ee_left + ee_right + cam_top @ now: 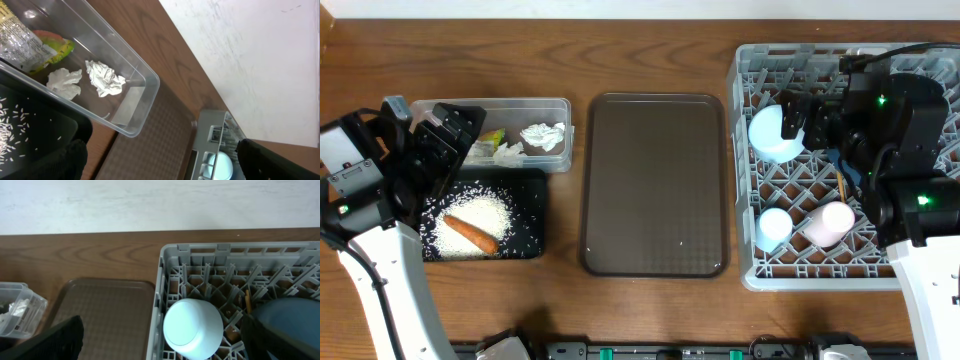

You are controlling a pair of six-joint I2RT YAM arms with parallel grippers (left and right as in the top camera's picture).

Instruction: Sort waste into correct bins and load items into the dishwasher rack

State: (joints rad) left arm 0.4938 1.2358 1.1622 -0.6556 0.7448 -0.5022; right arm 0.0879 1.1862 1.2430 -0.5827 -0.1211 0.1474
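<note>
We see the left gripper (453, 140) left of the brown tray (655, 180), jaws wide, empty. The right gripper (808, 125), right of it, gapes empty above the dishwasher rack (748, 272).

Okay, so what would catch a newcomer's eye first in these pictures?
The large grey plastic rack on the right stands out, holding an upside-down pale-blue bowl, a small light-blue cup and a pinkish-white cup. On the left, a shallow black tray carries scattered white rice and an orange sausage-like stick, beyond it a clear plastic tub with a crumpled white napkin.
</note>
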